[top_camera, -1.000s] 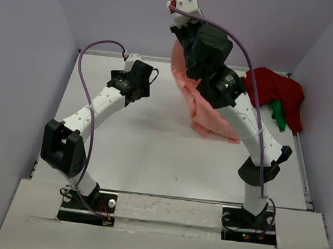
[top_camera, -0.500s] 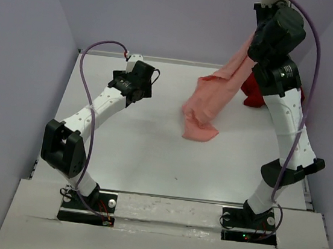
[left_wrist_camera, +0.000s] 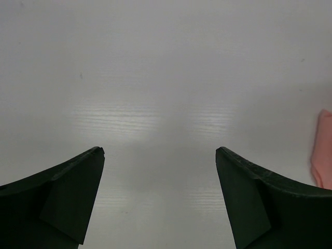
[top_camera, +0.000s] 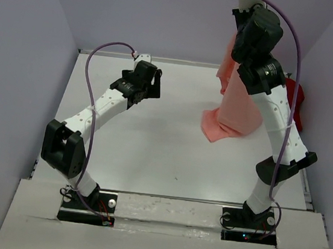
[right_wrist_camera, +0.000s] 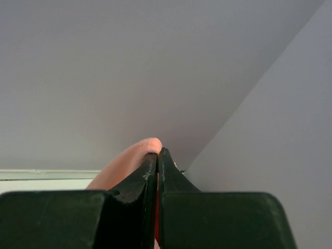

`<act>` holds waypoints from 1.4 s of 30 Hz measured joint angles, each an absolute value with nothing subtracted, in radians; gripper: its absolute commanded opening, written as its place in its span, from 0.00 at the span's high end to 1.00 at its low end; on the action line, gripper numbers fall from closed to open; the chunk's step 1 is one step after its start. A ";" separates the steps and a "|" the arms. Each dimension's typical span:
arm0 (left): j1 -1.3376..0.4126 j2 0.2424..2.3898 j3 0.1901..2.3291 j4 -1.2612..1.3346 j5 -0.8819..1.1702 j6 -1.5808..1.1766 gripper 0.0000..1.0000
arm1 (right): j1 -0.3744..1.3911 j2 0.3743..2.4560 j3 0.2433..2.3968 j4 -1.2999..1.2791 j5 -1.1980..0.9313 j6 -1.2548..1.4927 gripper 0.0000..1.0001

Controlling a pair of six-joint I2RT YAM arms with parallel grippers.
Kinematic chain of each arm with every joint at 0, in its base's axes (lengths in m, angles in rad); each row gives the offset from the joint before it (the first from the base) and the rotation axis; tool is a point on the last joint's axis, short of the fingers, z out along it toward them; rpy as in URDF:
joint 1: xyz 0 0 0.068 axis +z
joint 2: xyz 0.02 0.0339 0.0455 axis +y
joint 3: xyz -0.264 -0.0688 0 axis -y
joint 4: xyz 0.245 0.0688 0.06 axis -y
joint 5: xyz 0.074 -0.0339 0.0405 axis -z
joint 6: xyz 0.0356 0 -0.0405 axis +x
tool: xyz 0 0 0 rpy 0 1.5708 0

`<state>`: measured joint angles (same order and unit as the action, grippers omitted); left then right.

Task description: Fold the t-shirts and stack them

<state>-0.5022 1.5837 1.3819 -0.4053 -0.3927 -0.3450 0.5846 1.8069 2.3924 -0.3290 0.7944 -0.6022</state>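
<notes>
The right gripper (right_wrist_camera: 157, 153), raised high at the back right, pinches the soft salmon-pink cloth t-shirt (top_camera: 239, 106), which hangs down to the white table (top_camera: 151, 147) (a dark red cloth t-shirt (top_camera: 297, 99) lies just behind that arm). The left gripper (left_wrist_camera: 160, 151) hovers over bare table, spread wide and holding nothing.

Nothing to read here — not a word, brand, number or sign can be made out on any surface, in the overhead view or either wrist view.
</notes>
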 measured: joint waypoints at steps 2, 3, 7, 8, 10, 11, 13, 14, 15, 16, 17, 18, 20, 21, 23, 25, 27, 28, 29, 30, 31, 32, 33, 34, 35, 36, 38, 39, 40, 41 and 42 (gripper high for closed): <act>-0.502 1.584 1.379 -0.366 -0.325 -0.342 0.01 | 0.583 1.797 2.392 -0.328 0.796 -0.602 1.00; -0.503 1.586 1.379 -0.338 -0.286 -0.340 0.01 | 0.583 1.791 2.389 -0.328 0.797 -0.602 1.00; -0.503 1.645 1.436 -0.283 -0.139 -0.337 0.01 | 0.583 1.773 2.385 -0.328 0.800 -0.602 1.00; -0.502 1.684 1.470 -0.264 -0.085 -0.338 0.01 | 0.583 1.771 2.385 -0.327 0.802 -0.602 1.00; -0.504 1.781 1.536 -0.225 0.006 -0.340 0.01 | 0.583 1.769 2.385 -0.327 0.804 -0.602 1.00; -0.507 1.839 1.568 -0.207 0.046 -0.342 0.01 | 0.583 1.769 2.385 -0.328 0.804 -0.602 1.00; -0.516 1.943 1.607 -0.187 0.090 -0.344 0.01 | 0.583 1.769 2.385 -0.329 0.804 -0.603 1.00; -0.522 1.993 1.623 -0.178 0.113 -0.345 0.01 | 0.583 1.769 2.385 -0.329 0.804 -0.603 1.00; -0.527 2.045 1.635 -0.168 0.132 -0.346 0.01 | 0.583 1.769 2.385 -0.328 0.805 -0.602 1.00; -0.531 2.083 1.647 -0.166 0.154 -0.347 0.01 | 0.583 1.769 2.385 -0.328 0.804 -0.602 1.00; -0.535 2.147 1.666 -0.160 0.183 -0.350 0.01 | 0.583 1.769 2.384 -0.328 0.804 -0.602 1.00; -0.537 2.192 1.678 -0.156 0.205 -0.353 0.01 | 0.583 1.767 2.380 -0.328 0.804 -0.602 1.00; -0.542 2.242 1.712 -0.128 0.246 -0.360 0.01 | 0.583 1.762 2.370 -0.329 0.804 -0.602 1.00; -0.542 2.246 1.738 -0.115 0.264 -0.361 0.01 | 0.583 1.760 2.366 -0.328 0.803 -0.602 1.00; -0.542 2.247 1.761 -0.095 0.294 -0.368 0.02 | 0.583 1.756 2.358 -0.328 0.804 -0.602 1.00; -0.542 2.247 1.783 -0.078 0.323 -0.374 0.02 | 0.583 1.753 2.353 -0.328 0.804 -0.602 1.00; -0.542 2.250 1.797 -0.069 0.345 -0.380 0.02 | 0.583 1.753 2.352 -0.328 0.804 -0.602 1.00; -0.542 2.253 1.803 -0.065 0.355 -0.383 0.02 | 0.583 1.753 2.352 -0.328 0.804 -0.602 1.00; -0.542 2.257 1.810 -0.059 0.366 -0.389 0.02 | 0.583 1.753 2.352 -0.328 0.804 -0.603 1.00; -0.542 2.260 1.810 -0.049 0.374 -0.395 0.05 | 0.583 1.753 2.352 -0.328 0.804 -0.603 1.00; -0.542 2.263 1.810 -0.044 0.385 -0.401 0.06 | 0.583 1.753 2.352 -0.328 0.804 -0.603 1.00; -0.542 2.269 1.810 -0.038 0.402 -0.409 0.06 | 0.583 1.753 2.352 -0.328 0.804 -0.603 1.00; -0.542 2.274 1.810 -0.029 0.417 -0.414 0.06 | 0.583 1.753 2.352 -0.328 0.804 -0.603 1.00; -0.542 2.277 1.810 -0.023 0.427 -0.419 0.07 | 0.583 1.753 2.352 -0.328 0.804 -0.603 1.00; -0.542 2.284 1.810 -0.013 0.443 -0.425 0.07 | 0.583 1.754 2.352 -0.328 0.804 -0.604 1.00; -0.542 2.291 1.810 -0.001 0.459 -0.429 0.07 | 0.583 1.754 2.352 -0.328 0.804 -0.604 1.00; -0.542 2.302 1.810 0.022 0.489 -0.440 0.07 | 0.583 1.754 2.352 -0.328 0.804 -0.605 1.00; -0.542 2.309 1.810 0.038 0.510 -0.450 0.07 | 0.583 1.754 2.352 -0.328 0.804 -0.605 1.00; -0.542 2.315 1.810 0.052 0.526 -0.457 0.08 | 0.583 1.754 2.352 -0.328 0.804 -0.605 1.00; -0.542 2.321 1.810 0.073 0.545 -0.469 0.08 | 0.583 1.754 2.352 -0.328 0.804 -0.605 1.00; -0.542 2.326 1.810 0.084 0.555 -0.476 0.08 | 0.583 1.754 2.352 -0.328 0.804 -0.605 1.00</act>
